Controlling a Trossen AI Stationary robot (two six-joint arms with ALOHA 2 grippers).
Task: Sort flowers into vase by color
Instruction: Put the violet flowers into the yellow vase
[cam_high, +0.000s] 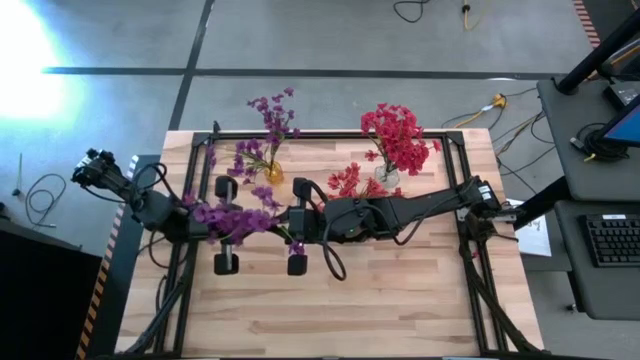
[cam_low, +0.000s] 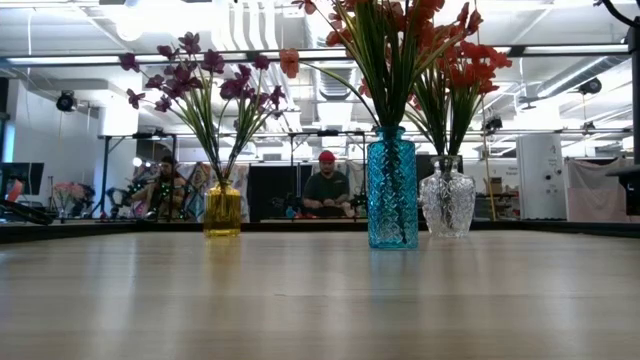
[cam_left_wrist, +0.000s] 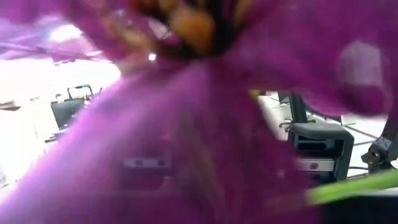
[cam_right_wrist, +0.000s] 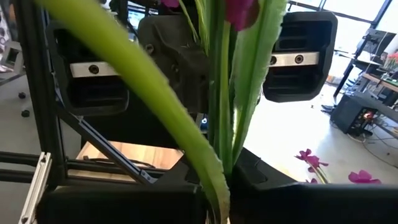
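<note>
**Two grippers closed on one purple sprig at mid-table**

Two dark arms meet over the middle of the light wooden table (cam_high: 400, 300). In the high view the left gripper (cam_high: 222, 232) and the right gripper (cam_high: 298, 235) face each other, with a purple artificial sprig (cam_high: 235, 216) lying between them. Its blossoms spread across the left gripper and its thin green stem (cam_right_wrist: 219, 93) runs toward the right one.

Right gripper: fingers closed on the stem. Its wrist view shows the stem and long green leaves rising out of the pinch between the dark fingers (cam_right_wrist: 124, 202), with the other arm's gripper close behind.

Left gripper: jaws drawn fully together. Its wrist view is filled by a purple petal, so whether the fingers actually pinch the sprig cannot be told. In the high view the blossoms sit right at this gripper.

Three vases stand toward the table's far edge:
- A small yellow glass vase (cam_low: 222, 210) holds purple flowers (cam_low: 195, 75).
- A tall teal patterned glass vase (cam_low: 392, 190) holds red flowers (cam_low: 385, 30).
- A clear rounded glass vase (cam_low: 447, 200), just beside the teal one, holds red flowers as well.

The held sprig is well apart from all three vases. Neither gripper shows in the low view. Seated people appear in the room beyond the table.
</note>
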